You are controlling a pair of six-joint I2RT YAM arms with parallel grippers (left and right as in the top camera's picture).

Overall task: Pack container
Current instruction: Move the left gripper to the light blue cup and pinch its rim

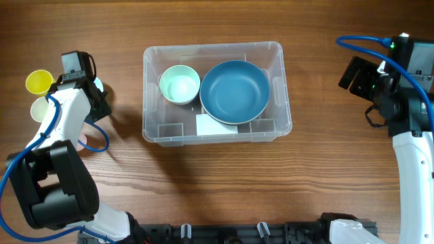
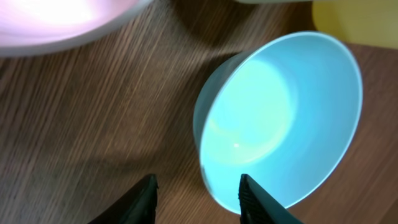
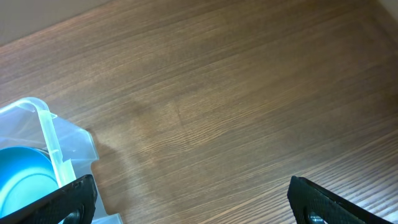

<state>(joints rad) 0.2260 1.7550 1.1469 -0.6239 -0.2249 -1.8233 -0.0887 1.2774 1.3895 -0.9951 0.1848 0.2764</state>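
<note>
The clear container (image 1: pixel 281 102) stands mid-table with a mint bowl (image 1: pixel 180 85) and a large blue bowl (image 1: pixel 234 91) inside, and a white label (image 1: pixel 209 125) on its bottom. My left gripper (image 1: pixel 95 91) is at the far left. In the left wrist view it (image 2: pixel 199 190) is open, low over the wood, with the rim of a light blue bowl (image 2: pixel 280 118) between its fingers. My right gripper (image 1: pixel 356 73) is open and empty at the far right. Its view (image 3: pixel 202 202) shows the container's corner (image 3: pixel 46 124) and the blue bowl (image 3: pixel 22 180).
A yellow cup (image 1: pixel 38 82) and a pale cream cup (image 1: pixel 41 108) stand left of the left arm. A pink bowl (image 2: pixel 62 22) and a yellow piece (image 2: pixel 354 22) lie beyond the light blue bowl. Blue cables run along both arms.
</note>
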